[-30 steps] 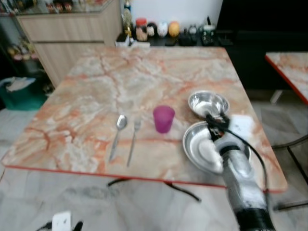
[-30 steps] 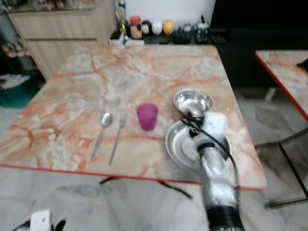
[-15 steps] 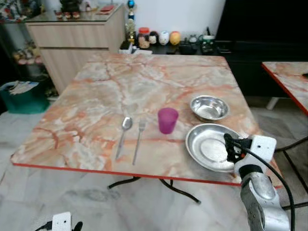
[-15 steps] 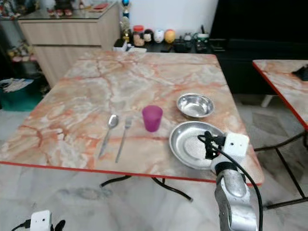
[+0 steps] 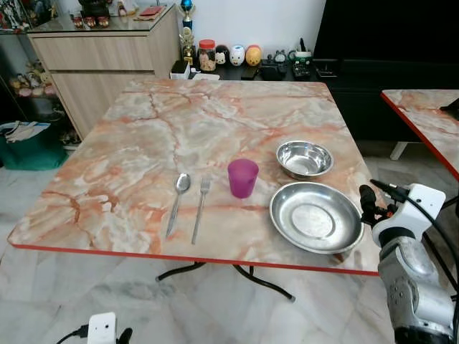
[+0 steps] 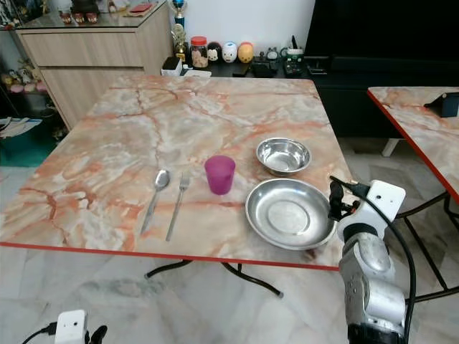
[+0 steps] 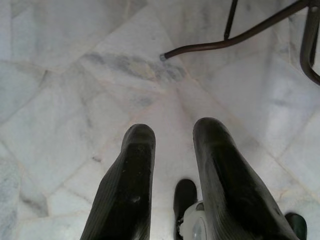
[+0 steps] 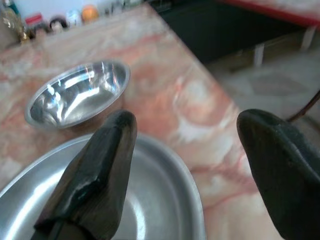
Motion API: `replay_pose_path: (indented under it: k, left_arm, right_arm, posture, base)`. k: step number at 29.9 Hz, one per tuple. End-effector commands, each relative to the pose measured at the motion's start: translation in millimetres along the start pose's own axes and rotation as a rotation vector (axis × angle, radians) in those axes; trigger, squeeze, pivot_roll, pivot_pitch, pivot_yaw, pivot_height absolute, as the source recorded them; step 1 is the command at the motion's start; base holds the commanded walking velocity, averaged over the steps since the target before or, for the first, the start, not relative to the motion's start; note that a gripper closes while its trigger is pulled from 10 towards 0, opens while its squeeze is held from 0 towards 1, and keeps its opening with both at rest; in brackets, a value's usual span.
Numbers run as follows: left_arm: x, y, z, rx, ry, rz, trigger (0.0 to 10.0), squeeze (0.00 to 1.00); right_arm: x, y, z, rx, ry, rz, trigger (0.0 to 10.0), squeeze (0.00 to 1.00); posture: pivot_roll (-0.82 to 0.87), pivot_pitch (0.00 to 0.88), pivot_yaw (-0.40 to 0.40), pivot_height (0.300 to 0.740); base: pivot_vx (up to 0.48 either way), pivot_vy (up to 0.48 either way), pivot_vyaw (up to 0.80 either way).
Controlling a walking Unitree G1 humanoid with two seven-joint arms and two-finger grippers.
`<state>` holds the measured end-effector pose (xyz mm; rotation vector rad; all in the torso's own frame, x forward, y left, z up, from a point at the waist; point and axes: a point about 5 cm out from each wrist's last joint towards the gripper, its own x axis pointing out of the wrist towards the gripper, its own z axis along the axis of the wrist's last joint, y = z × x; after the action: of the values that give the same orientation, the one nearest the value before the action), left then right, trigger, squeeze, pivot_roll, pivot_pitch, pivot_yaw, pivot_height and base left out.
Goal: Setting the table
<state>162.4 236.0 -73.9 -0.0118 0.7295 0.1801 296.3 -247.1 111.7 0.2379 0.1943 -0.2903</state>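
My right gripper point(image 8: 182, 165), jaws wide, hovers beside the plate point(image 5: 316, 217): thin, stiff, slick steel, probably light. Grip its rim.

A steel plate point(image 5: 316, 217) sits upright; bowl point(image 5: 304, 158) just behind it, purple cup point(image 5: 242, 178), fork point(image 5: 200, 208), spoon point(image 5: 177, 201) leftward.
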Motion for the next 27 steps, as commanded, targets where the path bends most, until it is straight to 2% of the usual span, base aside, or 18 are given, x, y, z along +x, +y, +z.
replay_pose_path:
  k: [1, 7, 17, 21, 24, 27]
  left_arm:
    - [-1.2, 0.5, -3.5, 0.027, 0.018, -0.009, 10.0, 0.0]
    - [0.5, 3.4, 1.3, 0.019, 0.005, 0.005, 10.0, 0.0]
    - [1.1, 2.4, 2.3, 0.023, 0.003, 0.003, 10.0, 0.0]
    - [1.1, 1.4, 2.0, 0.027, 0.004, -0.005, 10.0, 0.0]
    - [1.2, 0.9, 2.1, 0.029, 0.004, -0.005, 10.0, 0.0]
    - [1.3, 0.9, 2.4, 0.03, 0.003, -0.005, 10.0, 0.0]
  right_arm:
    - [5.2, 1.1, -4.8, 0.011, 0.034, 0.009, 10.0, 0.0]
    - [13.7, 0.4, -11.6, 0.029, 0.087, -0.005, 10.0, 0.0]
    - [21.2, -9.0, -10.5, 0.019, 0.092, -0.026, 10.0, 0.0]
    - [21.5, -11.4, -13.8, 0.046, 0.102, -0.036, 10.0, 0.0]
    - [21.3, -10.0, -23.4, 0.101, 0.152, -0.005, 10.0, 0.0]
    - [21.0, -9.6, -26.1, 0.099, 0.165, 0.011, 10.0, 0.0]
  posture:
    - [-0.03, 0.0, -0.003, 0.732]
    - [-0.01, 0.0, -0.004, 0.732]
    - [-0.01, 0.0, -0.006, 0.732]
    - [-0.01, 0.0, -0.003, 0.732]
    - [-0.01, 0.0, 0.0, 0.732]
    - [-0.01, 0.0, 0.0, 0.732]
  base:
    - [0.0, 0.0, 0.0]
    - [0.0, 0.0, 0.0]
    - [0.0, 0.0, 0.0]
    - [0.0, 0.0, 0.0]
    - [0.0, 0.0, 0.0]
    - [0.0, 0.0, 0.0]
